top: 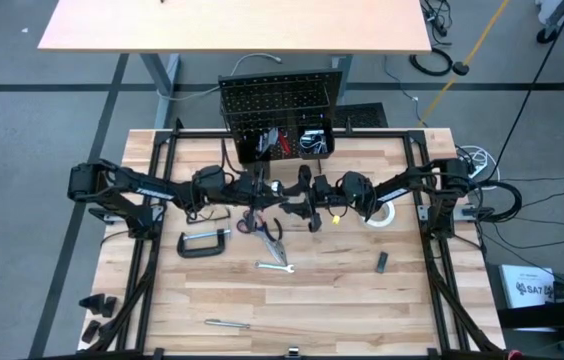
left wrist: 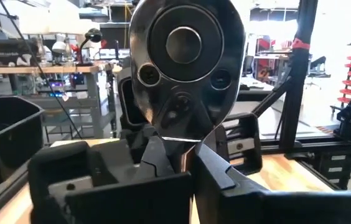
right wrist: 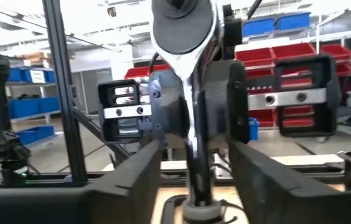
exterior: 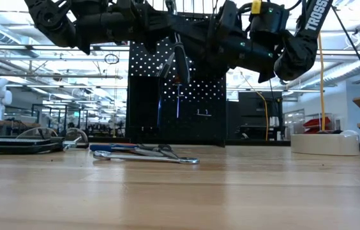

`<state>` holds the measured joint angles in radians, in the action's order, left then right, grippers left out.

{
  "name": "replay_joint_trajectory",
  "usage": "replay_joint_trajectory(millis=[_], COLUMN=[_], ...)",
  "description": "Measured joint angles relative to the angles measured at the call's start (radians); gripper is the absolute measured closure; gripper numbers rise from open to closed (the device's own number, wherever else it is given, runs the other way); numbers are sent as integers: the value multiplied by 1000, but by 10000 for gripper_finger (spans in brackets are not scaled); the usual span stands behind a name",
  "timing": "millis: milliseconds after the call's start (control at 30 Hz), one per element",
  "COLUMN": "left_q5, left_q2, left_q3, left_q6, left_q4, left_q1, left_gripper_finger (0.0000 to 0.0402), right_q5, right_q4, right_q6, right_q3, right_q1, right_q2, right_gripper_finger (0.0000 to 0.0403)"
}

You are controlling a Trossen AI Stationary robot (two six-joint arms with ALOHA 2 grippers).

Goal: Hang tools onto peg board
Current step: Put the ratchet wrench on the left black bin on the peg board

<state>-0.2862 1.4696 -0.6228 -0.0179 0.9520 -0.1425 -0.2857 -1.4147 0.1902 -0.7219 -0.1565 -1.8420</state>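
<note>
A silver ratchet wrench (left wrist: 182, 56) is held in the air above the middle of the table, in front of the black peg board (top: 280, 105). My left gripper (top: 267, 190) is shut on it just below its round head. My right gripper (top: 307, 195) faces it from the right and is open. Its fingers (right wrist: 144, 180) stand on either side of the wrench's shaft (right wrist: 197, 155), apart from it. In the low view the wrench (exterior: 180, 64) hangs well above the tabletop. Other tools lie on the table below. My left gripper pinches the wrench's neck (left wrist: 177, 144), just under the round ratchet head, between its two fingers. The fingers come level from the table's left and lie across the wrench. The wrench is lifted clear of the table, its head standing past the fingertips.
On the table lie a black C-clamp (top: 205, 243), pliers and red-handled scissors (top: 262, 228), a silver wrench (top: 274, 266), a white tape roll (top: 380, 213), a small black piece (top: 382, 262) and a thin metal tool (top: 227, 323). Small bins (top: 292, 143) holding tools sit at the board's foot.
</note>
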Motion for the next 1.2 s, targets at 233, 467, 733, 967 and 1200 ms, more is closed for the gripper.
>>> replay_joint_trajectory(millis=[233, 467, 733, 967, 1200], left_q5=[31, 134, 350, 672, 766], left_q2=[-71, -283, -507, -571, -569], left_q3=[0, 39, 226, 257, 257], left_q6=[-11, -96, -23, 20, 68], left_q4=[-116, -322, -251, -173, -90], left_q1=[-37, -25, -29, -29, -91], left_gripper_finger=[402, 401, 401, 401, 401], right_q5=[2, 39, 104, 104, 104], right_q4=[126, 489, 662, 666, 716], right_q6=[-51, -108, -180, -172, -142], right_q3=[-1, -1, -1, -1, -1], right_q1=[-14, -34, -38, -40, -39], right_q2=[77, 254, 391, 411, 411], right_gripper_finger=[148, 140, 143, 143, 142])
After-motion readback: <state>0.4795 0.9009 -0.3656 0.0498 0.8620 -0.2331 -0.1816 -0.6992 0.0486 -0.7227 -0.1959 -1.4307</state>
